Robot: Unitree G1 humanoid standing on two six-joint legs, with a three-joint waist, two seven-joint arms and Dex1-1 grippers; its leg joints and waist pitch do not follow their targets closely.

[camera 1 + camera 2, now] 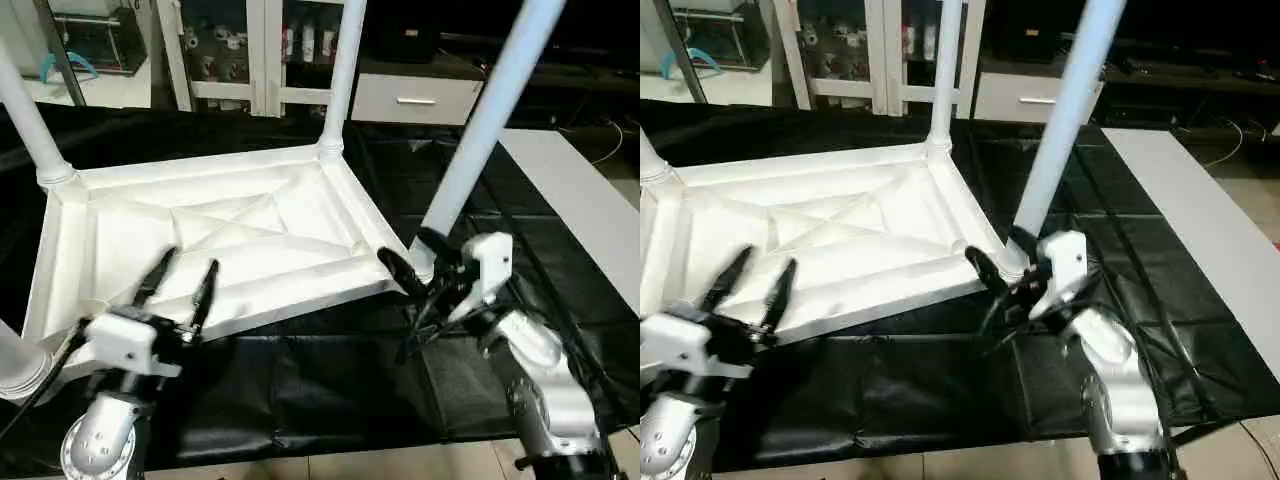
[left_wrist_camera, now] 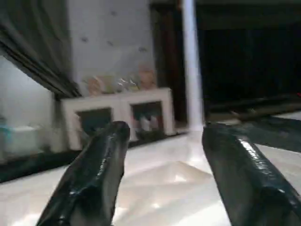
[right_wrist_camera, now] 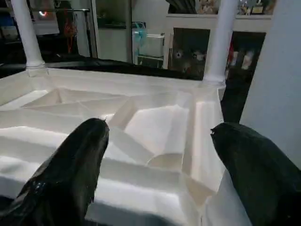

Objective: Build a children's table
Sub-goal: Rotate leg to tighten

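Your left gripper's (image 1: 184,274) fingers are spread above the upturned table's (image 1: 215,235) near edge, holding nothing; your right gripper's (image 1: 413,256) are open at its near-right leg (image 1: 480,135).

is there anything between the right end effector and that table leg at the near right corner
Nothing visible. The right end effector sits open right at the base of the near right leg, where it meets the upside-down table top. One finger reaches along the top's edge; only black cloth lies nearby.
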